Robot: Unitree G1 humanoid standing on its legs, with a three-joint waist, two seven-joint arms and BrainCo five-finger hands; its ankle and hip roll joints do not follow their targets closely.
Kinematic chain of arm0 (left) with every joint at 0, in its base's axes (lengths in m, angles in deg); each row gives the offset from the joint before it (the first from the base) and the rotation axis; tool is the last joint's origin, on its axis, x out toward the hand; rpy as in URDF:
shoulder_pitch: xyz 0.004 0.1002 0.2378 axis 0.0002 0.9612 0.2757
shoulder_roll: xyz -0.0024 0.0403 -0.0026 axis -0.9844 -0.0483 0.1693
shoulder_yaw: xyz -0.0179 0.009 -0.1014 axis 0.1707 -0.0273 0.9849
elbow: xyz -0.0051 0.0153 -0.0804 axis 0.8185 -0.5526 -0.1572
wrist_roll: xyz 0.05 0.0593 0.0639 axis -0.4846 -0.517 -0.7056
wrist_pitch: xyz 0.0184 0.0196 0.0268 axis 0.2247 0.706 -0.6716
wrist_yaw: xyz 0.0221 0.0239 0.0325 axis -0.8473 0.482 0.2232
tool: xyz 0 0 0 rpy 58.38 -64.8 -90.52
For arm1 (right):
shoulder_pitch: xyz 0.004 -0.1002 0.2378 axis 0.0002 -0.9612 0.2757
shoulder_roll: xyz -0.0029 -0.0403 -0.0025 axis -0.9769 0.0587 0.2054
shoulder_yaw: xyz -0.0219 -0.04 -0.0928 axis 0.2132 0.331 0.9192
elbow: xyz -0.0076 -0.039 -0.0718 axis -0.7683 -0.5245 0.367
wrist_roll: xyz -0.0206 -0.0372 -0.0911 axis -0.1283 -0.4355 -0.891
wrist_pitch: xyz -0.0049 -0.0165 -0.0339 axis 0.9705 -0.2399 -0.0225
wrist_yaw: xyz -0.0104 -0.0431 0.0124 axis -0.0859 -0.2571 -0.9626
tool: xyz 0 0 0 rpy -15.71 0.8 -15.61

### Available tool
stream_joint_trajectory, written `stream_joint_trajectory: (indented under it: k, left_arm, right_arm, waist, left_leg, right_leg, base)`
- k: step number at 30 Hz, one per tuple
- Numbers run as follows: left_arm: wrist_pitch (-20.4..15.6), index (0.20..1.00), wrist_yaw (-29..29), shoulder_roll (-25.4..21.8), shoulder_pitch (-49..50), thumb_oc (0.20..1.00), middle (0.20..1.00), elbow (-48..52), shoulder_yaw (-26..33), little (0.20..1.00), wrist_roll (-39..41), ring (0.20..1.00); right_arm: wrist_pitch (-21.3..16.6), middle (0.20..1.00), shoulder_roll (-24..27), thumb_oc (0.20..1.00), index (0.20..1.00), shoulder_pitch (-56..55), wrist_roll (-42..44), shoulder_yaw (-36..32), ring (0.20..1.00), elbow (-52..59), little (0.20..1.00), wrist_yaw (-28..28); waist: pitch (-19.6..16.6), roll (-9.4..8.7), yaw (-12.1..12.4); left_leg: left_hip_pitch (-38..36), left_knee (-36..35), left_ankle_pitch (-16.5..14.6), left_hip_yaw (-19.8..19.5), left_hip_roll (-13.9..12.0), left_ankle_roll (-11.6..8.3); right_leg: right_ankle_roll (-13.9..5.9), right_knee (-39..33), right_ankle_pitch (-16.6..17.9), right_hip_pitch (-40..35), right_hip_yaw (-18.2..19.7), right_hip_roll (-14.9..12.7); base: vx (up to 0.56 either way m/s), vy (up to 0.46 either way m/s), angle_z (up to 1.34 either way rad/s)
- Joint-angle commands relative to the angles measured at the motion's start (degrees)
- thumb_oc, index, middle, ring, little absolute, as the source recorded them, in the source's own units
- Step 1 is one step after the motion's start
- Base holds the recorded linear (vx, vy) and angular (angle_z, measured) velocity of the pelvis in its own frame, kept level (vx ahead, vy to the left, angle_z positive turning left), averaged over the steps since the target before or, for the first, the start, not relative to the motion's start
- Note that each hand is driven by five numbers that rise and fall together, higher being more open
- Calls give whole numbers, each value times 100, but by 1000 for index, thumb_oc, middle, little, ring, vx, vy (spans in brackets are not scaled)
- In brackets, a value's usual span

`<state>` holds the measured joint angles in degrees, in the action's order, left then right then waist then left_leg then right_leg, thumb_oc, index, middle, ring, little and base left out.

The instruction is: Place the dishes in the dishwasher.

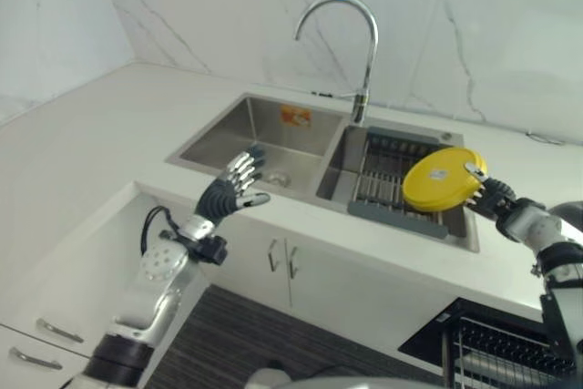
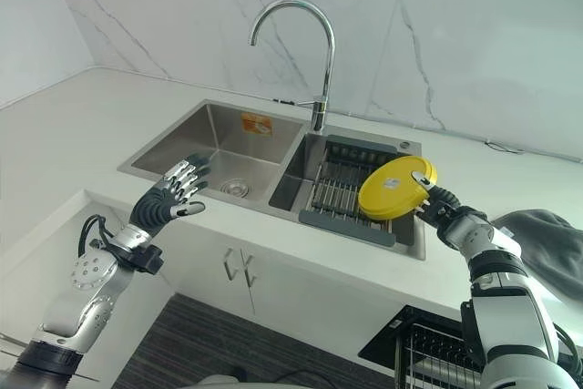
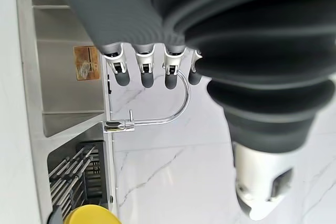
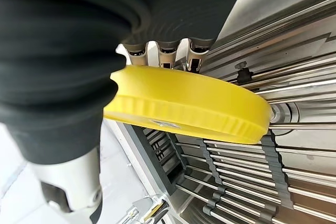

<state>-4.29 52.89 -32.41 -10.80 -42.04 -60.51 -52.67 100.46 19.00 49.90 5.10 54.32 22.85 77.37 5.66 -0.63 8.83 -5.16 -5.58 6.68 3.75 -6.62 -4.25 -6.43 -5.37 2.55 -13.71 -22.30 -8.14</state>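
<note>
So the round yellow plastic plate [image 2: 395,188] is in my right hand [image 2: 437,204], held up on a tilt over the right basin of the stainless steel double sink [image 2: 219,148], right above the dark slatted drying rack [image 2: 342,196] that sits in that basin; it's off the rack, not resting on it; my fingers [image 4: 160,53] are curled over the far side of the plate's rim and the thumb comes in on the near side, so it's a proper pinch on the edge, with the ridged rim facing the wrist camera; my left hand [image 1: 239,179] is just hanging out over the front edge of the left basin, fingers straight and a bit spread, holding nothing and touching nothing; the left basin has a drain in the bottom and an orange sticker [image 1: 295,117] on its back wall; the tall curved chrome tap [image 1: 351,43] stands behind the divider between the two basins, well clear of the plate; all of this is set in a white countertop [image 1: 82,143] with a white marble-look wall behind; down at the lower right, below the counter edge, there's a black wire dishwasher rack [image 1: 496,343] pulled out, well below and apart from the plate.
</note>
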Motion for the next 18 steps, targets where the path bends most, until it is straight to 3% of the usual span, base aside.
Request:
stream_joint_trajectory:
  k: [1, 18]
  left_arm:
    - [-210, 1000, -18, -151, -635, 1000, 1000, -49, -200, 1000, 207, 1000]
    - [-66, 1000, -44, -315, -510, 1000, 1000, 17, -3, 1000, 132, 1000]
  right_arm:
    - [-460, 1000, 310, 1000, 1000, 982, -45, 161, 1000, -252, 1000, -127]
    - [-665, 1000, 238, 1000, 1000, 895, -57, 141, 1000, -259, 1000, -115]
  waist:
    - [76, 53, 302]
    - [52, 134, 371]
  left_leg:
    - [-364, 86, -614, 33, -274, -300]
    - [-325, 89, -598, -45, -216, -289]
  right_leg:
    - [-80, 342, -583, -111, 58, -231]
    - [-73, 372, -591, -112, 10, -246]
  base:
    - [0, 0, 0]
    - [11, -20, 1]
